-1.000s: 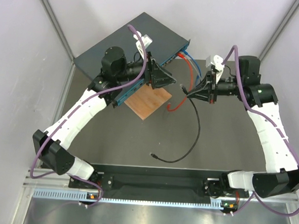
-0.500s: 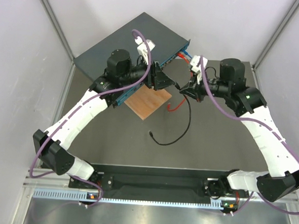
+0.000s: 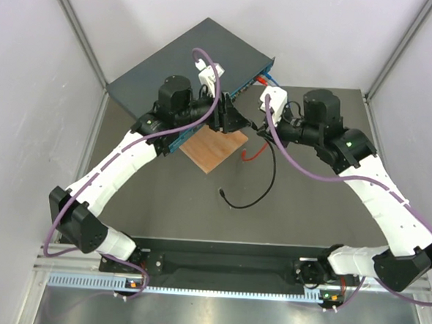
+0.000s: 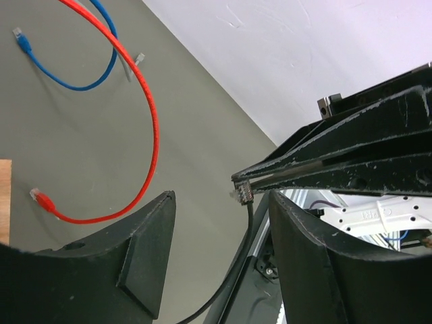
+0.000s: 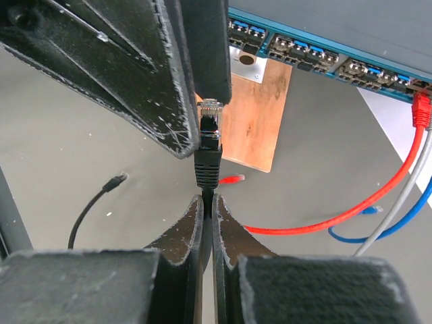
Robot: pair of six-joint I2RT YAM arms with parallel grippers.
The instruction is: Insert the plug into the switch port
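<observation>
1. Now my left gripper (image 3: pixel 235 119) stands wide open and empty, just in front of the switch (image 3: pixel 186 57).
2. The wrist views show the plug (image 5: pixel 210 116). Its long axis runs in line with my right fingers, its clear tip at the left gripper.
3. My right gripper (image 5: pixel 208 200) pinches its black cable (image 5: pixel 208 169) behind the boot.

**Right wrist view.** Right gripper (image 5: pixel 208 202), fingers pressed together on the black cable (image 5: pixel 88 210) directly below the plug (image 5: pixel 210 138). The plug stands upright, clear tip uppermost.

- Above and left of the plug: the left gripper's black fingers (image 5: pixel 128 64), one just over the tip.
- Above and right: wooden board (image 5: pixel 260 118), and beyond it the switch (image 5: pixel 317 54) with its teal socket row.
- Lower right: red cable (image 5: pixel 317 221) and blue cable (image 5: pixel 381 233).
</observation>
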